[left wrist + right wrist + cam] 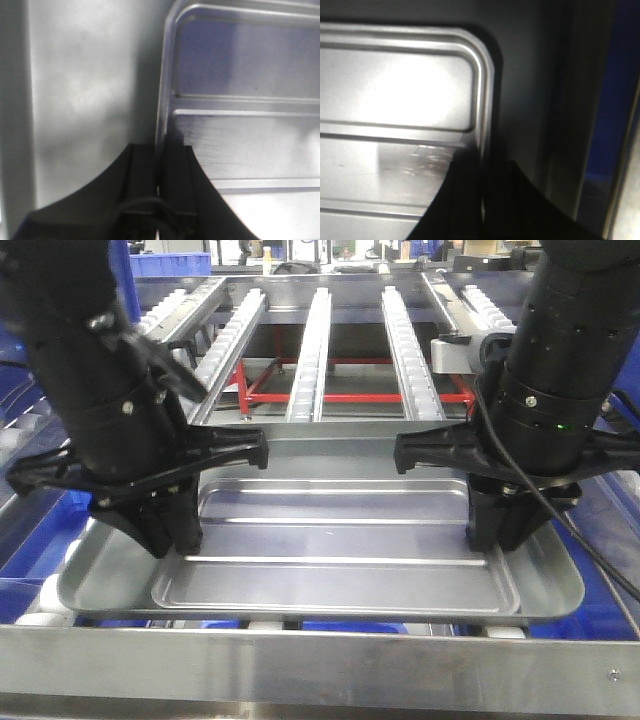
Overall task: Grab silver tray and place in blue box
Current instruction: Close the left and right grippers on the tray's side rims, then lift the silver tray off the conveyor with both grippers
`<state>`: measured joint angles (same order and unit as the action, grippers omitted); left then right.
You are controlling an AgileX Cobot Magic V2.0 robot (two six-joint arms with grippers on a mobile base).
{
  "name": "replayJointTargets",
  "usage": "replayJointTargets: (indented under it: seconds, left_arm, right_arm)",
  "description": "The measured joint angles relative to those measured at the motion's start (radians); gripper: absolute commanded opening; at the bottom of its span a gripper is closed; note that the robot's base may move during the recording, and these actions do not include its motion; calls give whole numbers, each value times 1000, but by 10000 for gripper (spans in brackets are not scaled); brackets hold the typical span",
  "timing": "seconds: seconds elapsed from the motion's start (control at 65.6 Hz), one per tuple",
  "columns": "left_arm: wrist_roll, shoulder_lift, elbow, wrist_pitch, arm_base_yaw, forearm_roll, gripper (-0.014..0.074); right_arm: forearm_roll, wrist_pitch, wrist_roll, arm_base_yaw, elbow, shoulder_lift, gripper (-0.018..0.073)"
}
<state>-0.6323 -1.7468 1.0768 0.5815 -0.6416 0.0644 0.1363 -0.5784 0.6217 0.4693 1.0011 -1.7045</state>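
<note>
While both arms stand over the conveyor, the tray (pixel 350 540) sits level over white rollers (pixel 45 608), just behind the near metal rail (pixel 300 660), long side toward me.

Left gripper (pixel 175 545) is down inside the tray's left end. Right gripper (pixel 497 540) is down inside its right end. Both are tilted.

Left wrist view: the two black fingers (pixel 142 185) are pressed almost together, with only a hairline slit between them. The raised edge of the tray's centre panel runs straight into that slit, so I read it as pinching that edge.

Right wrist view: much the same, with dark fingers (pixel 465 200) closed on the panel edge just below its rounded corner.

I cannot tell whether the tray's weight is on the rollers or on the fingers.

Blue plastic (pixel 610 570) shows beyond the tray's right end and under its near edge. I cannot tell if that is the box for the job.

Beyond the tray, three roller tracks (pixel 312 350) run over a red frame (pixel 350 397)
</note>
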Motion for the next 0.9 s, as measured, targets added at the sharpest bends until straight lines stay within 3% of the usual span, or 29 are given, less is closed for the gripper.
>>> replayJointTargets:
  seconds: [0.198,0.381,0.686,0.778,0.9]
  left_arm:
    - [-2,90,15,81,-23,0,-104]
    - [-81,197,-31,139,-84,25,-104]
    - [-357,416,-196,238,-294,118,-104]
    - [-442,481,-213,287,-362,151,-104]
    - [-497,520,-216,336,-418,191,-104]
  right_arm:
    - [-8,-67,35,8,0,110,50]
    - [-1,-127,97,65,-53,220,50]
    - [141,-247,430,304,-187,432,51]
    - [169,-286,480,370,-191,485,51]
    - [172,-304,512,398,-191,517,51]
